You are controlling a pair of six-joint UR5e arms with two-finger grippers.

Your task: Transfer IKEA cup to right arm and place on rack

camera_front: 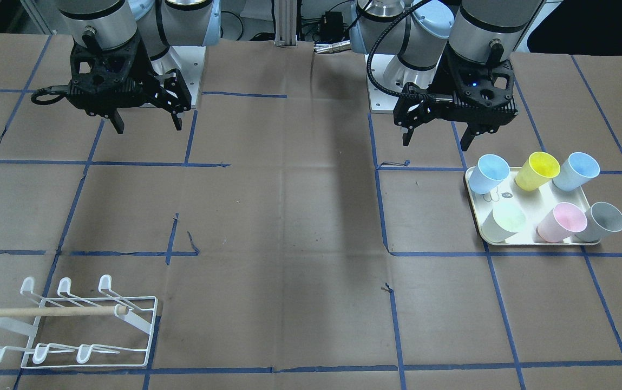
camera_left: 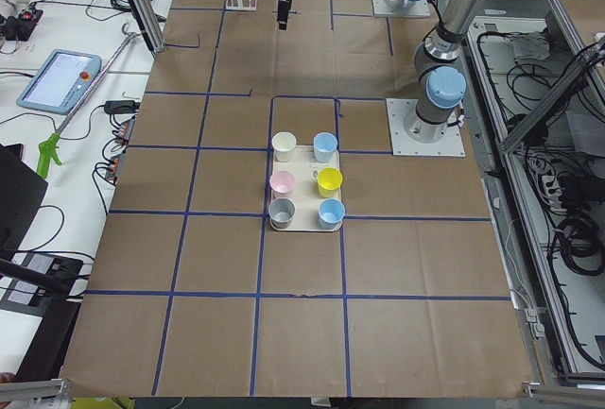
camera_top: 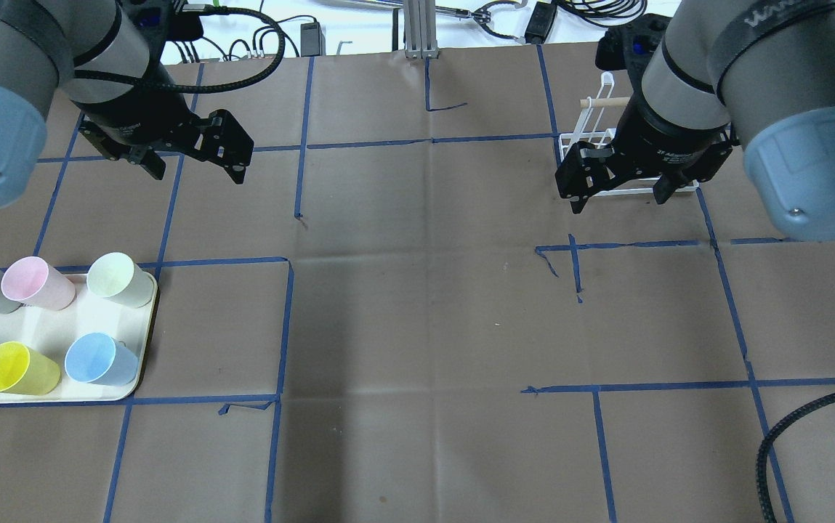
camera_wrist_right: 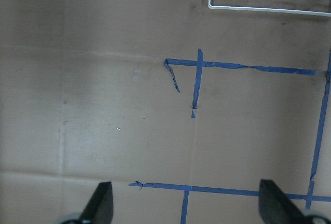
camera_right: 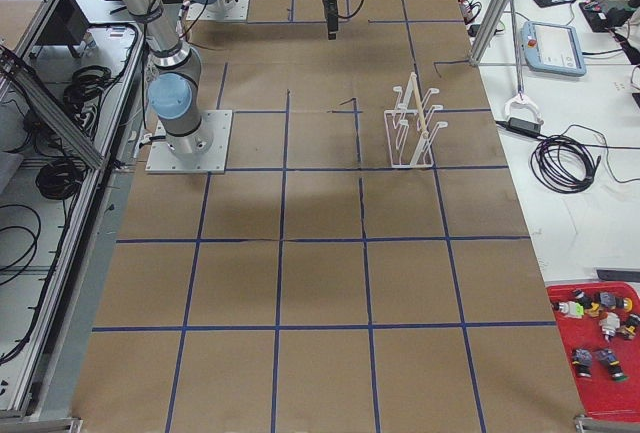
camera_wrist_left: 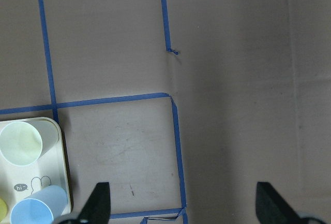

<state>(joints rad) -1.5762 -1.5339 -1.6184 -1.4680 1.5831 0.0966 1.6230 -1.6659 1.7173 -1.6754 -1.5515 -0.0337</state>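
Note:
Several IKEA cups stand on a cream tray (camera_front: 477, 234): two blue (camera_front: 492, 172), a yellow (camera_front: 537, 170), a pale green (camera_front: 505, 221), a pink (camera_front: 561, 222) and a grey (camera_front: 603, 222). My left gripper (camera_front: 436, 141) hangs open and empty above the table, just off the tray's corner; its wrist view catches the pale green cup (camera_wrist_left: 20, 142) and a blue cup (camera_wrist_left: 39, 211). My right gripper (camera_front: 148, 127) is open and empty too. The white wire rack (camera_front: 72, 325) with its wooden dowel sits near the table's far edge, partly behind the right gripper (camera_top: 618, 202) in the overhead view.
Brown paper with a blue tape grid (camera_top: 290, 327) covers the table. Each arm's base plate (camera_right: 190, 143) is bolted at the robot's edge. Off the table lie a teach pendant (camera_right: 552, 48), cables (camera_right: 565, 163) and a red bin (camera_right: 600, 353) of small parts.

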